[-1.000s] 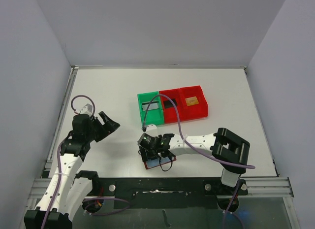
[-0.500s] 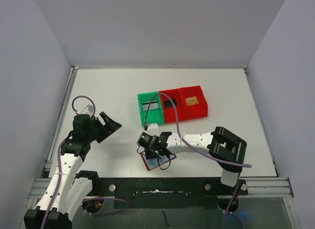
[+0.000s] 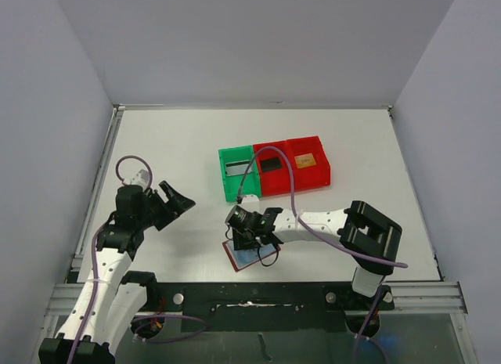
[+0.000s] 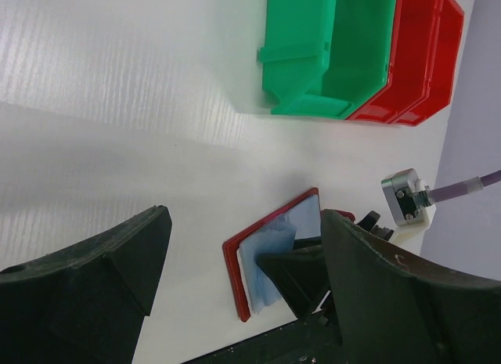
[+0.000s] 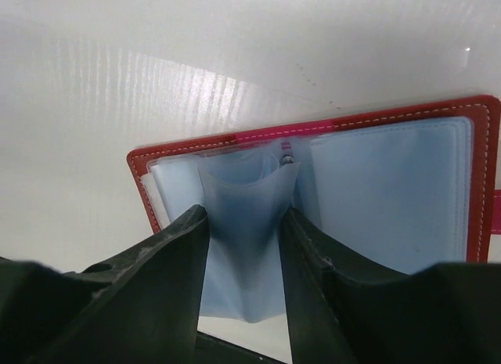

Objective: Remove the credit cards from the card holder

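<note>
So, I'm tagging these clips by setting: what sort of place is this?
Most likely a robotics lab test cell: a white table boxed in by blank panels, a left arm and right arm bolted to a metal rail, plus a green bin and red bins.

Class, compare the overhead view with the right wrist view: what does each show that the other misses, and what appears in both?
Only the overhead view: the left claw, open and off to the left, plus the green bin and two red bins, each holding a card. Only the right wrist view: a pale blue pocket sleeve standing up, squeezed between the fingers. Both: the open card holder with the right claw on it.
</note>
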Robot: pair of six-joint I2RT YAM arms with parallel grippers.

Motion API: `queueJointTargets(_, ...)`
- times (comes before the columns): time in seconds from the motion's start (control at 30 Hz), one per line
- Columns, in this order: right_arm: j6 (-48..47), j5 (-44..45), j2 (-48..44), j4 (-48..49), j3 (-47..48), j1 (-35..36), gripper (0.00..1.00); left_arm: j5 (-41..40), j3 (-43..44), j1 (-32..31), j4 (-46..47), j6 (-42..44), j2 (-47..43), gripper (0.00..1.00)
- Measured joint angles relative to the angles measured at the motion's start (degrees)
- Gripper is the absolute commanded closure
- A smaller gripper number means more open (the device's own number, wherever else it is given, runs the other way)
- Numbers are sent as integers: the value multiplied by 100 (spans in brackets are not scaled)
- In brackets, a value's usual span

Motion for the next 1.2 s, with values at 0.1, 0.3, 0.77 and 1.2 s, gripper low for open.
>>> queueJointTargets(0.1,-162,-9,133,-140,227,50,49,22,-2,0,-9,-2,-50,23)
queueJointTargets(0.3,-719,-136,195,-221,586,118,36,149,-66,0,0,-22,-7,23)
queueJointTargets(0.77,-994,-52,-988,-485,-4,-579,35,-304,-162,-2288,264,-540,892,35)
queueJointTargets(1.2,-929,173,-772,-833,-372,-514,37,-885,-503,-3893,1473,-1652,1878,60)
